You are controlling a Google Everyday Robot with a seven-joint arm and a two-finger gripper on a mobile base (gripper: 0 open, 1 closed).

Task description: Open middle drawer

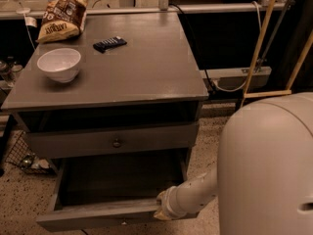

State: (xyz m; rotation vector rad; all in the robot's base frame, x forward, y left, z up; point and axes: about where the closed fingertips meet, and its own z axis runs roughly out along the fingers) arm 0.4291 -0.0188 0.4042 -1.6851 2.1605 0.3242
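The middle drawer point(98, 214) is a low grey drawer, pulled well out of the cabinet point(117, 82). Its dark inside point(122, 177) is open to view and looks empty. A small knob shows faintly low on its front. My gripper point(162, 209) is at the right end of the drawer front's top edge, at the end of my pale forearm point(195, 192). Above it, the taller drawer front with a clear round knob point(116, 142) is closed. The lowest drawer is out of view.
On the cabinet top are a white bowl point(58, 64), a chip bag point(62, 17) and a black remote point(109, 44). My pale body point(269, 165) fills the lower right. A wire basket point(24, 156) sits on the floor at left. Cables and wooden poles point(259, 43) stand at right.
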